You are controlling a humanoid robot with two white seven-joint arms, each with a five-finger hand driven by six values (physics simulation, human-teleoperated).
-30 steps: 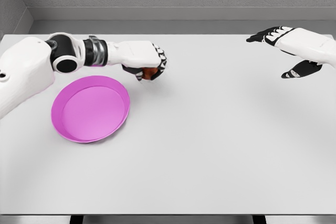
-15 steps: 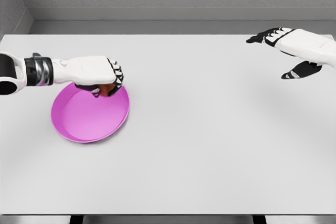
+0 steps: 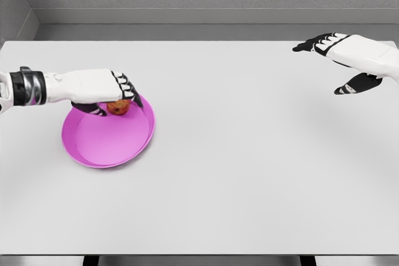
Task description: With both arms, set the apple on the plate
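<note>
A small red-orange apple point(image 3: 118, 108) lies in the far part of the magenta plate point(image 3: 100, 147) at the table's left. My left hand point(image 3: 116, 96) hovers right over it, reaching in from the left edge. Its fingers point(image 3: 129, 89) are loosened and arch over the apple, the thumb sits on the near side, and the fruit shows below the palm. My right hand point(image 3: 321, 66) hangs above the table's far right corner, fingers spread, holding nothing.
The white table point(image 3: 249, 172) stretches from the plate to the right edge. A grey wall closes the back.
The left hand carried the apple leftward from beside the plate to over its far part, lowered it, and loosened its fingers. The right arm stayed still.
</note>
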